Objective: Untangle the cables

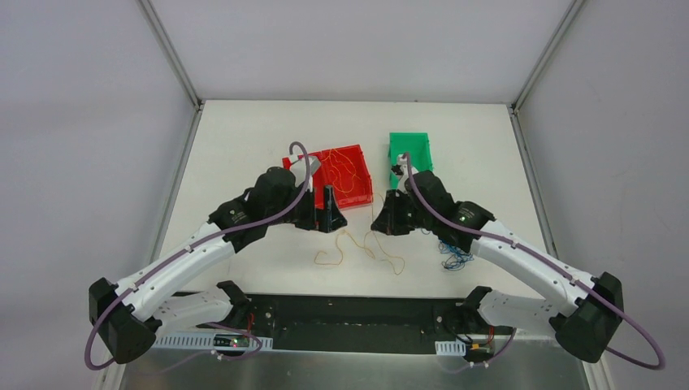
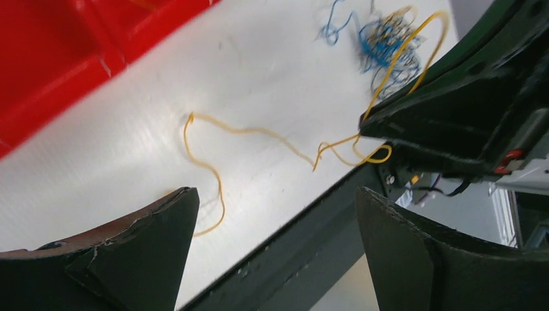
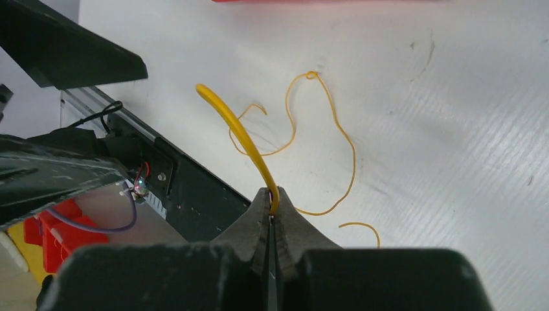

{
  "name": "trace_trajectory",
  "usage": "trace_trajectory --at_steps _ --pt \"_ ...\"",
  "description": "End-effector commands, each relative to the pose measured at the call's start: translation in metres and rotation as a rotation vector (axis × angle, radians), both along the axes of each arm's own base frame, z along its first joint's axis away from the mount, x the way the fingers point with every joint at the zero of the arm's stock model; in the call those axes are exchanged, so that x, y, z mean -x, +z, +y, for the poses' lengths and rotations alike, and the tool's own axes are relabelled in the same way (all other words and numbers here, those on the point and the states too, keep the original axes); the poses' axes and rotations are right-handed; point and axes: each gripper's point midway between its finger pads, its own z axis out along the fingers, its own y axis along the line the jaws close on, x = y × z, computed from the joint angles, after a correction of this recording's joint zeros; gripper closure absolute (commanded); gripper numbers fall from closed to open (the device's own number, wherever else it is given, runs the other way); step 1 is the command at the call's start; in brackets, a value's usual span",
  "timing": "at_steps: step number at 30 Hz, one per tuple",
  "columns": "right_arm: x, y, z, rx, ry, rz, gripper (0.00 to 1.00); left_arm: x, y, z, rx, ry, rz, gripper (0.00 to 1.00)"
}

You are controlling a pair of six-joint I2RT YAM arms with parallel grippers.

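Thin yellow cables [image 1: 370, 248] lie in loose curls on the white table between my two grippers. A tangle of blue and yellow cables [image 1: 455, 258] sits beside the right arm, and appears in the left wrist view as the blue tangle [image 2: 388, 45]. My right gripper [image 3: 272, 202] is shut on one yellow cable [image 3: 239, 126], which arches up from its tips. Another yellow strand [image 3: 336, 129] curls on the table beyond. My left gripper [image 2: 275, 207] stands open above a yellow strand [image 2: 220, 129], holding nothing. From above, the left gripper [image 1: 321, 215] and the right gripper [image 1: 382, 221] are close together.
A red bin [image 1: 357, 154] holding several yellow wires stands behind the left gripper. A green bin [image 1: 409, 146] stands behind the right gripper. The table's near edge with a black rail [image 1: 357, 313] runs just below the cables.
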Motion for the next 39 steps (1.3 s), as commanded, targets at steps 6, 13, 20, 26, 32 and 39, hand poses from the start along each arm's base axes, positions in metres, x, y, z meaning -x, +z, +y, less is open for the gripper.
trace_trajectory --at_steps 6,13,20,26,32,39 --pt "-0.007 -0.030 0.018 0.059 -0.047 0.092 1.00 0.074 -0.084 0.027 -0.156 -0.056 0.436 0.07" --pt "-0.010 -0.044 0.031 0.086 -0.040 0.102 1.00 0.093 -0.110 0.046 -0.145 0.064 0.523 0.10" --pt "-0.009 -0.051 0.038 0.059 -0.034 0.095 1.00 0.085 -0.145 0.052 -0.052 0.254 0.557 0.11" --pt "-0.004 -0.057 0.038 0.074 -0.018 0.103 1.00 0.074 -0.170 0.038 0.050 0.337 0.609 0.11" --pt "-0.001 -0.053 0.039 0.049 -0.006 0.085 1.00 0.059 -0.182 0.029 0.258 0.494 0.674 0.17" --pt "0.001 -0.056 0.040 0.052 0.007 0.092 1.00 0.045 -0.181 0.034 0.277 0.548 0.610 0.71"
